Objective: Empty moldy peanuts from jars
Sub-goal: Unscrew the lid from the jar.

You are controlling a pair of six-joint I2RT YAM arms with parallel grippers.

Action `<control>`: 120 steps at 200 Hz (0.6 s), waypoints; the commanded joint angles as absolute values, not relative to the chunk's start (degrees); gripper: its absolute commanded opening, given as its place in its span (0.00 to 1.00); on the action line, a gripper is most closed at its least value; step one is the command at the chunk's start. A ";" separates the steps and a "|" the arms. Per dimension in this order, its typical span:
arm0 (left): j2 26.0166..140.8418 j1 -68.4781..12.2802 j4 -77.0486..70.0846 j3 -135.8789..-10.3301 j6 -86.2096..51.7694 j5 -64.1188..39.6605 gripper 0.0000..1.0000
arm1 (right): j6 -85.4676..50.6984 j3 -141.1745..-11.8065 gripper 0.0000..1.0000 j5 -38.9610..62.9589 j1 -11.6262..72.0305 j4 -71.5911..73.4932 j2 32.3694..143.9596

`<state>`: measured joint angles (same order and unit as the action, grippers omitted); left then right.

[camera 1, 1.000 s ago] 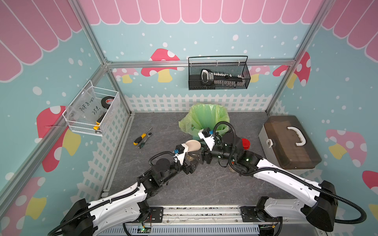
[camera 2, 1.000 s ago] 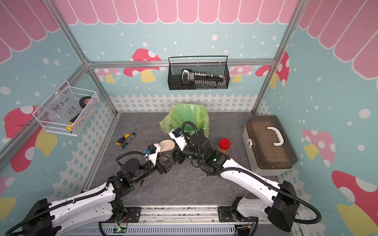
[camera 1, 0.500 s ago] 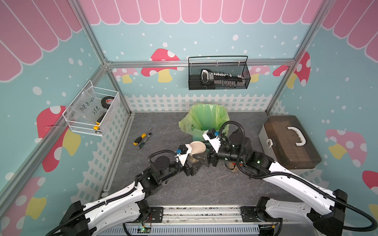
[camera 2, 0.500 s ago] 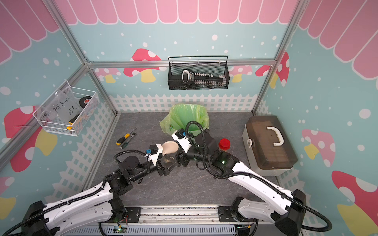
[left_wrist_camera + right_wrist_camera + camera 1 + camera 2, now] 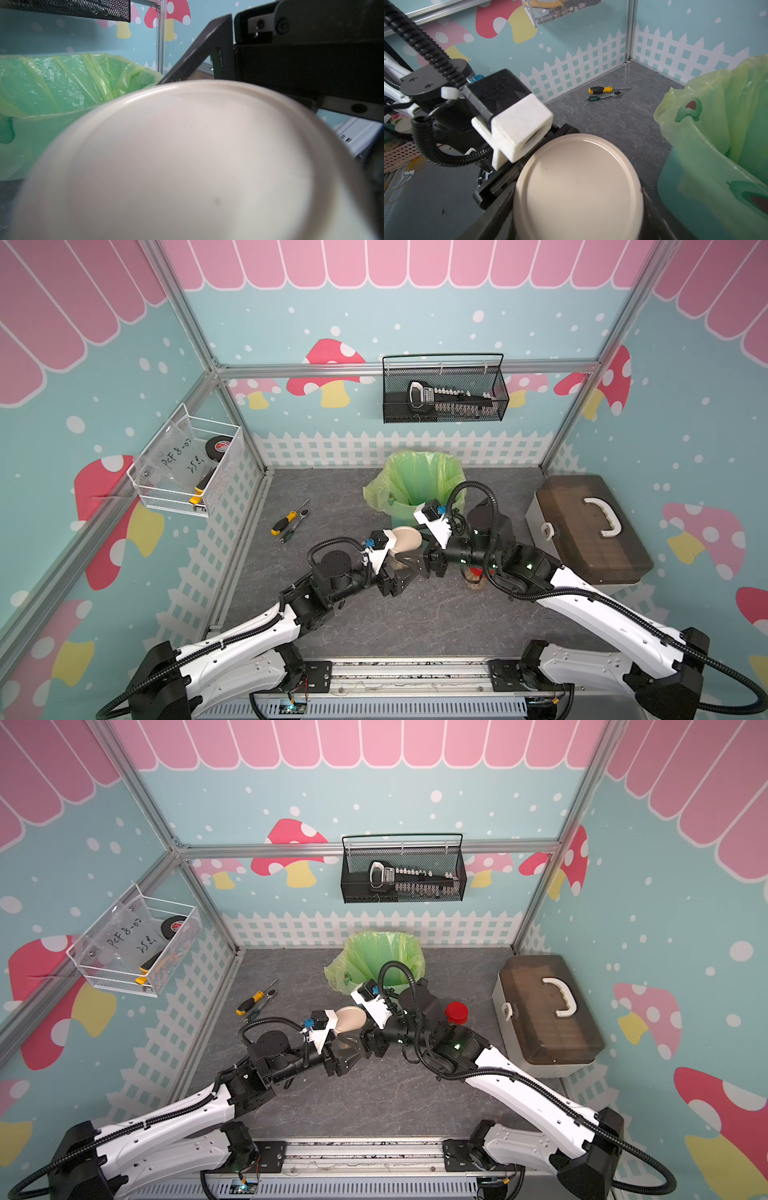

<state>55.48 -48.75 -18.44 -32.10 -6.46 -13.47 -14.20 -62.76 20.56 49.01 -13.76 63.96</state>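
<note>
Beige lid, grn bag, red lid

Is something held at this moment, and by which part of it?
The beige-lidded jar. The left gripper seems to clamp its clear body, and the right gripper its lid.

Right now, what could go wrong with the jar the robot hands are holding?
The beige-lidded jar sits pinched between the left gripper and right gripper, beside the green-bagged bin, not over it; opened here, its contents might spill outside.
The right arm hangs close to the red-lidded jar and could knock it.
</note>
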 commanded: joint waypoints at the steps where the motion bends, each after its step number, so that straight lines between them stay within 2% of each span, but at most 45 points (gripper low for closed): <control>1: 54.89 -48.44 -16.41 -34.71 -7.97 -18.55 0.27 | -11.39 -63.73 0.71 29.95 48.74 -11.17 62.11; 51: 54.62 -47.48 -14.72 -35.32 -8.79 -22.69 0.27 | -11.43 -63.54 0.70 50.66 39.08 -12.63 62.68; 79: 55.39 -46.77 -15.02 -35.57 -9.32 -24.42 0.27 | -11.30 -65.09 0.69 59.77 37.90 -11.76 66.14; 120: 56.17 -46.16 -15.54 -35.42 -9.45 -24.79 0.26 | -10.35 -68.69 0.68 67.79 36.95 -12.02 70.69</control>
